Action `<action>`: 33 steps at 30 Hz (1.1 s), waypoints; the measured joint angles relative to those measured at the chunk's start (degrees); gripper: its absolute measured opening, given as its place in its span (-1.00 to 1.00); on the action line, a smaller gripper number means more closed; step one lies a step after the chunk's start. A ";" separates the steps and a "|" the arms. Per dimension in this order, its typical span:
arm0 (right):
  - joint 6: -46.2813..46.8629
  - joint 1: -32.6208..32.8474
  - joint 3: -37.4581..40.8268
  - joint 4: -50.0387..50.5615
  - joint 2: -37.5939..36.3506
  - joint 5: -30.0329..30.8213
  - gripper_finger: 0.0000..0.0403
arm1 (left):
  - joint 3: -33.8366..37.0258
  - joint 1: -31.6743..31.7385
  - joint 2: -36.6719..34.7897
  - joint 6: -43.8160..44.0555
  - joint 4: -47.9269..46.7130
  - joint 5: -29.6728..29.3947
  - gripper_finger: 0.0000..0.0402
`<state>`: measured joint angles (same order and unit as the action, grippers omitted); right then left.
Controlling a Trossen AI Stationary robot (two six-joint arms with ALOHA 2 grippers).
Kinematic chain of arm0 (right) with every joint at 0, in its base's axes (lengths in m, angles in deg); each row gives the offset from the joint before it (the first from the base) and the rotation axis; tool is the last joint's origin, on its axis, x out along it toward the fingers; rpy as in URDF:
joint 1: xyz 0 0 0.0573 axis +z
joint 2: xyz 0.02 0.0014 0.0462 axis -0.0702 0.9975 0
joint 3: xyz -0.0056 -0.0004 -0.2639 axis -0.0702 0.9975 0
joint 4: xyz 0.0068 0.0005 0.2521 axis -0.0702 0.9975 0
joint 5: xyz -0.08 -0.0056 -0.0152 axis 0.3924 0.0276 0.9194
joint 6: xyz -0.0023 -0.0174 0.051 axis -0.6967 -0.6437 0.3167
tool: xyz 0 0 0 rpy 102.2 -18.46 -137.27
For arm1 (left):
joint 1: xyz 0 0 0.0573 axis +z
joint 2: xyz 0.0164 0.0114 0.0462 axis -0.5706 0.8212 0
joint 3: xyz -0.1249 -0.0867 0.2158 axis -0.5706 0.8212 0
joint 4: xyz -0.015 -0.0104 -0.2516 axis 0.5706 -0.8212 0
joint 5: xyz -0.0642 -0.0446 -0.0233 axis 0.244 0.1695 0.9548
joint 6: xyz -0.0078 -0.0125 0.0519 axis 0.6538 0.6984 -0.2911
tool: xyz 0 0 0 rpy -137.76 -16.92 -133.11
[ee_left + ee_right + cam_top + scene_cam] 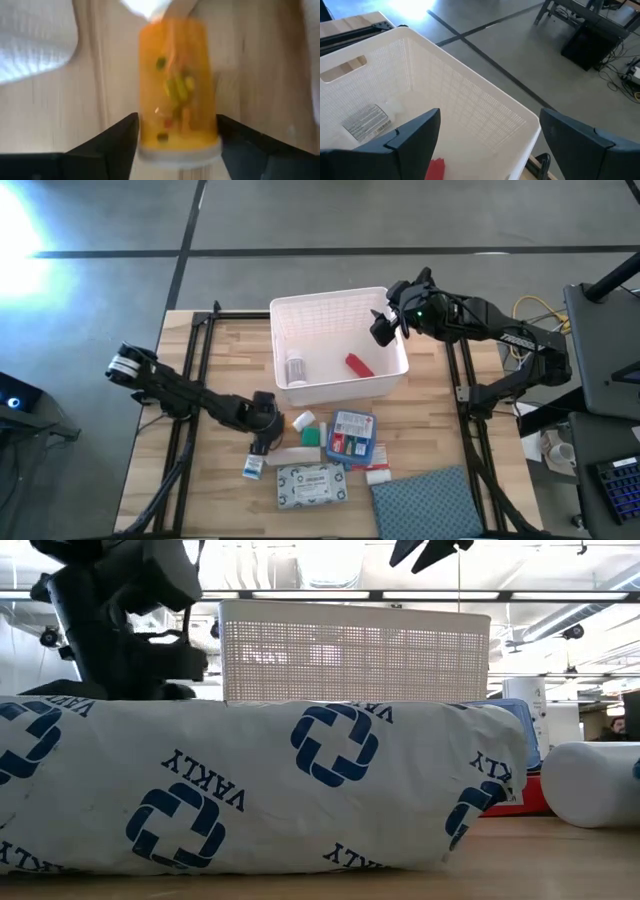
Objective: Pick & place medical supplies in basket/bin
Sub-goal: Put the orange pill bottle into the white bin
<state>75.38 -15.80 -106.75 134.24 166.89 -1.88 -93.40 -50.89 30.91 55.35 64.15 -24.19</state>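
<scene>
Left gripper [176,145] lowered around the orange vial [176,85] on the counter [225,350], fingers apart beside it, right gripper [381,328] held open over the basket [300,308] at its 2 o'clock corner.

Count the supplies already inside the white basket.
2. A white pill bottle lies near the basket's left wall, and a red tube lies toward its right side. Others may be hidden beneath the right tool.

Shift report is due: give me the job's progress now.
Done: a red tube and a white bottle lie in the basket. In hand: the left end effector straddles the orange vial on the table. Left: boxes and the flat packet. The right end effector hangs open over the basket.
</scene>
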 joint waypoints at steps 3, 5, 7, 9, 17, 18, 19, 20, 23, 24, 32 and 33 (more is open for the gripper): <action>0.00 0.00 0.00 0.00 0.00 0.00 0.63 | -0.37 0.00 -0.92 3.52 -5.67 -0.06 0.01; -0.01 0.00 0.00 -0.02 0.00 0.00 0.63 | -0.39 0.00 -1.88 5.50 -7.79 -0.08 -0.06; 0.00 0.00 0.00 -0.02 0.00 0.00 0.63 | -0.39 0.00 -3.47 6.17 -7.91 -0.04 -0.11; 0.08 0.00 0.00 -0.04 0.00 0.04 0.63 | -0.28 0.00 -5.04 6.20 -7.72 -0.11 -0.13; 0.29 0.00 0.00 -0.10 0.00 0.06 0.63 | 0.90 0.00 -8.29 7.69 -9.46 -0.80 -0.13; 0.62 0.00 0.00 -0.09 0.00 0.07 0.63 | 0.94 0.00 -8.34 8.29 -10.01 -1.18 -0.13; 1.12 0.00 0.00 -0.09 0.00 0.07 0.63 | 1.04 0.00 -8.34 8.80 -10.33 -1.43 -0.13; 1.47 0.00 0.00 -0.09 0.00 0.08 0.63 | 1.19 0.02 -8.34 9.43 -10.53 -1.89 -0.13; 1.51 0.00 0.00 -0.09 0.00 0.09 0.63 | 1.47 0.02 -8.52 10.87 -11.50 -6.40 -0.13; 1.51 0.00 0.00 -0.08 0.00 0.08 0.63 | 1.42 0.01 -8.86 10.81 -11.46 -8.39 -0.13; 1.51 0.02 0.00 -0.07 0.00 0.06 0.63 | 3.20 2.19 -13.32 -7.48 -0.13 -13.12 -0.13; 1.50 0.02 0.00 -0.04 0.00 0.05 0.63 | 3.67 3.03 -13.42 -9.24 1.49 -12.87 -0.12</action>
<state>76.88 -15.78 -106.75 134.19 166.89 -1.83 -89.73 -47.86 17.48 46.11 65.64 -37.06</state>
